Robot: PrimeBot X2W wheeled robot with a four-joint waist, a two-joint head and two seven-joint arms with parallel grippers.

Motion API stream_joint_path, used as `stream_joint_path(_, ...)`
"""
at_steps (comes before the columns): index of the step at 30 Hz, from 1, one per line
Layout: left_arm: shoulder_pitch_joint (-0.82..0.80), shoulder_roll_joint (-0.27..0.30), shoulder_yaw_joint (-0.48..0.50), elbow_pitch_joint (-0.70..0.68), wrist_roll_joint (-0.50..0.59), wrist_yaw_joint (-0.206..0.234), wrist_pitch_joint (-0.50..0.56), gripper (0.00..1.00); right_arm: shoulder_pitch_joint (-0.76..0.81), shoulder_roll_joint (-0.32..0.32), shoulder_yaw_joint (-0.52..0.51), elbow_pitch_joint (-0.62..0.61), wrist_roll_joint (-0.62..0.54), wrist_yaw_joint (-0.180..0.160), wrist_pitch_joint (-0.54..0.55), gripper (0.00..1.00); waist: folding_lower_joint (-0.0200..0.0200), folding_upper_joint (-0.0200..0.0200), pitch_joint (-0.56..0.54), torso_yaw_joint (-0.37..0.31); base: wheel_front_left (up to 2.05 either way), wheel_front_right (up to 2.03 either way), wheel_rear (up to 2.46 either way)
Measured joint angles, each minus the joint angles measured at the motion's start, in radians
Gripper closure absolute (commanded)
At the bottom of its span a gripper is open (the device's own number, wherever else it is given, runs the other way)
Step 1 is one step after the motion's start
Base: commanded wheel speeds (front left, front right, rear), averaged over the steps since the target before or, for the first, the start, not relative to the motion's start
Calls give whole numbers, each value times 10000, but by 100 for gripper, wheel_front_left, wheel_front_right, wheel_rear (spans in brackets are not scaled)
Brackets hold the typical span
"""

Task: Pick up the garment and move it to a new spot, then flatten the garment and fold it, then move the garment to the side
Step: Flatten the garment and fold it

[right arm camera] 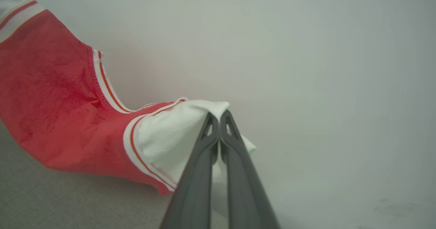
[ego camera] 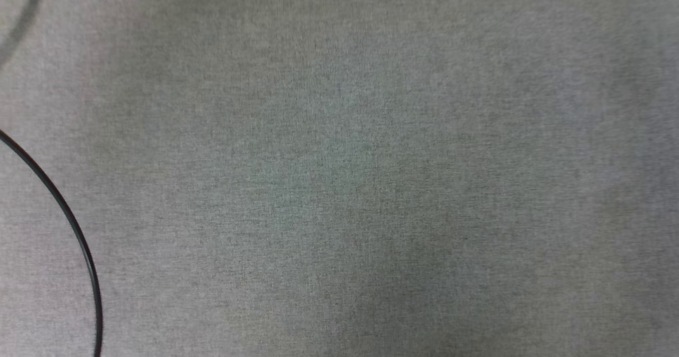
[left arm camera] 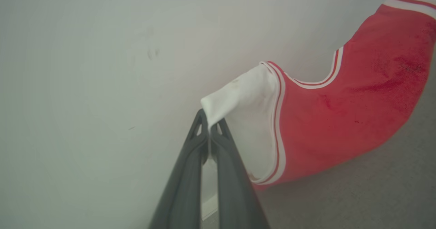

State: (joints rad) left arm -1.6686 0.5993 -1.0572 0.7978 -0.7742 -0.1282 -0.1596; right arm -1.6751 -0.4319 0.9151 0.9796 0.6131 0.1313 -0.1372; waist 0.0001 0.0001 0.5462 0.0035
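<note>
left gripper [left arm camera: 209, 126]: at garment [left arm camera: 344, 116] left end | right gripper [right arm camera: 219, 120]: at garment right end | garment: strung between both, wall [left arm camera: 85, 69] behind | cable [ego camera: 79, 240]: on cloth surface [ego camera: 371, 160], left edge

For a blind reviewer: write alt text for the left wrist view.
The left gripper, two long dark fingers, is shut on the white sleeve of a red jersey-style T-shirt with striped trim, which stretches to the upper right. Pale wall behind, grey fabric surface below.
</note>
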Motion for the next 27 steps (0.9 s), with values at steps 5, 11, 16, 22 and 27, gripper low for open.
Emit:
stream_joint_path(5, 2070, 33, -198, -226, -426, 259, -380, 100, 1712, 439, 370, 159, 405, 0, -497, 100, 0, -1, -568, -94, 0, 0, 0)
stream_joint_path(11, 4461, 267, -410, -995, -874, 744, -652, 100, 3572, 293, 941, -142, 951, 0, -928, 100, -1, 0, -1343, -151, 0, 0, 0)
stream_joint_path(16, 6471, 742, -420, -1833, -1396, 1239, -836, 100, 5097, -284, 1469, -853, 1298, 0, -1104, 100, -1, 0, -2021, -170, 0, 0, 0)
stream_joint_path(22, 8635, 1517, -295, -3066, -1941, 2025, -965, 100, 6768, -1137, 1697, -1603, 1605, 0, -1206, 100, -2, 0, -2832, -231, 0, 0, 0)
stream_joint_path(27, 10190, 2027, -19, -4222, -2357, 2650, -1003, 100, 8212, -1824, 1626, -2243, 1822, 0, -1237, 100, -3, 0, -3469, -269, 0, 0, 0)
